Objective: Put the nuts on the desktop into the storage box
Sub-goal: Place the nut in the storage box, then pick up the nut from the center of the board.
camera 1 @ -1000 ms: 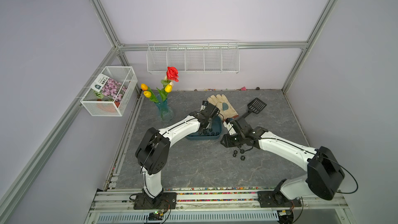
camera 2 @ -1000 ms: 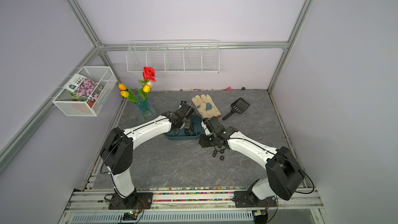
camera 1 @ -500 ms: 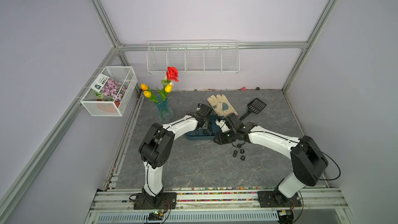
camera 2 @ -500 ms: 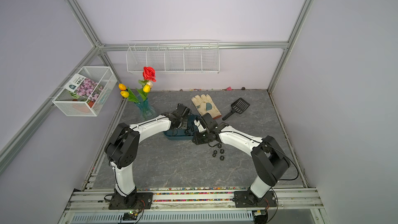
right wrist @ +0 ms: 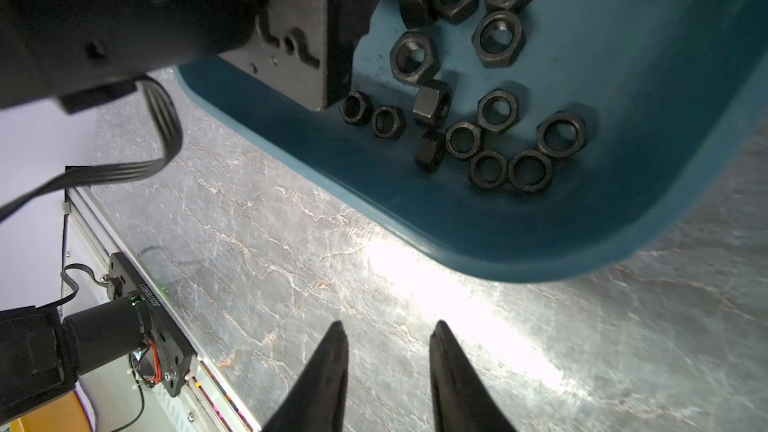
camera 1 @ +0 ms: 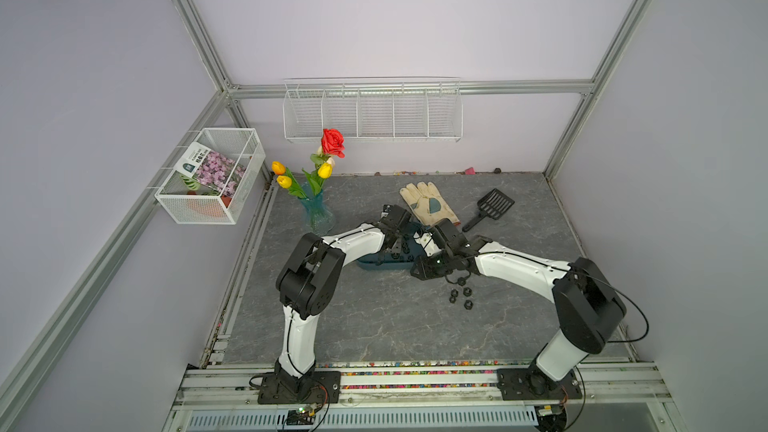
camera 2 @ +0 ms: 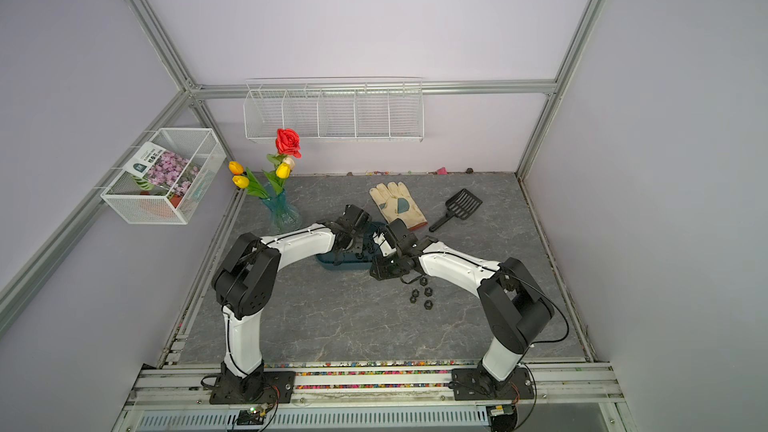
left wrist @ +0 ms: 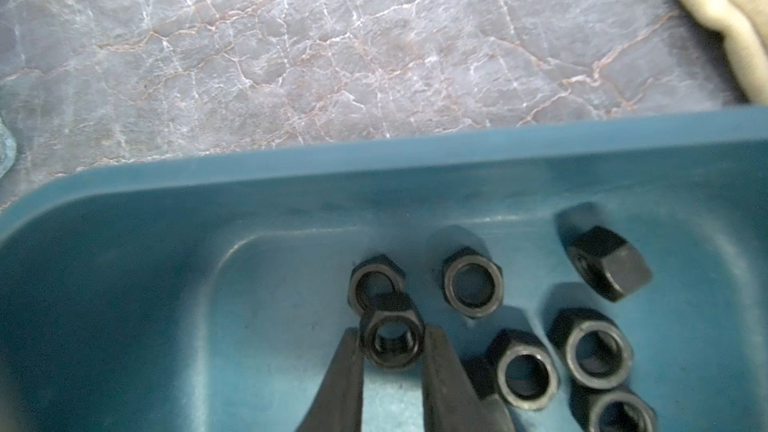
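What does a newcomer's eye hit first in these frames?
The left arm and right arm meet over the teal storage box in the middle of the desktop, the left gripper pinching a black nut above the nuts inside. Next, the red rose in the back-left vase, and a few loose nuts by the right arm.

Desktop: stone-look slab, grey with pale and rust-coloured veins, smooth, semi-gloss. It carries a bright glare patch beside the storage box.
Storage box: teal plastic, smooth, satin, with fine specks on the floor.
Nuts: black metal, dull dark finish, faint sheen on the faces, threaded bores.
Glove, toward the desktop's rear edge: cream, soft and creased, with a teal patch. Leather or cloth cannot be told.
Slotted scoop: black plastic, matt.
Wall basket: white coated wire.
Vase: translucent blue-green, ribbed, glossy.
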